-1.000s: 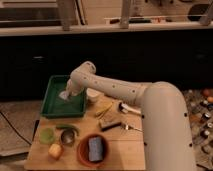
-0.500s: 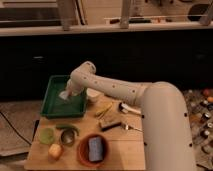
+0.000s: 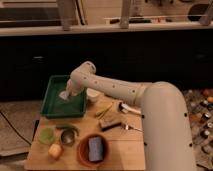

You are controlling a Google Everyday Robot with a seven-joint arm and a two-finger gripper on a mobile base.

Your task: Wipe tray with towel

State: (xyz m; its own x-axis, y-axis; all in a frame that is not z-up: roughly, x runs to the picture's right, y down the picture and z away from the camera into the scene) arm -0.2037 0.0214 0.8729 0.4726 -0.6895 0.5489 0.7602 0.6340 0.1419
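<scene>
The gripper (image 3: pixel 68 93) is down inside the green tray (image 3: pixel 52 107), near its middle, with the wrist bent over it from the right. Directly under it lies a pale bundle that I take to be the towel (image 3: pixel 64 96), resting on the tray floor. The wrist hides the grasp from here, so I cannot tell whether the towel is clamped or only pressed down.

Over the last second almost nothing has shifted. The gripper sits in the same spot in the tray as it did a second ago and half a second ago, the towel shows the same pale patch beneath it, and the elbow and forearm hold the same line across the table (image 3: pixel 127 150). I read that as a pause in the wiping or a very slow stroke, not a sweep. So far the towel covers only the middle part of the tray, and the left and near stretches of green look untouched by it, so I think most of the wiping is still to do.

Just right of the tray, close to the arm, is a small white cup (image 3: pixel 93 94). To the right of that lie a yellow banana-like piece (image 3: pixel 104 109) and a dark block (image 3: pixel 111 123). Nearer, a red bowl (image 3: pixel 83 154) holds something grey-blue. To its left are a small metal dish (image 3: pixel 67 136), a green disc (image 3: pixel 46 135) and a yellow fruit (image 3: pixel 55 150). A stroke to the right could nudge the white cup, as it is so close to the tray's edge.
</scene>
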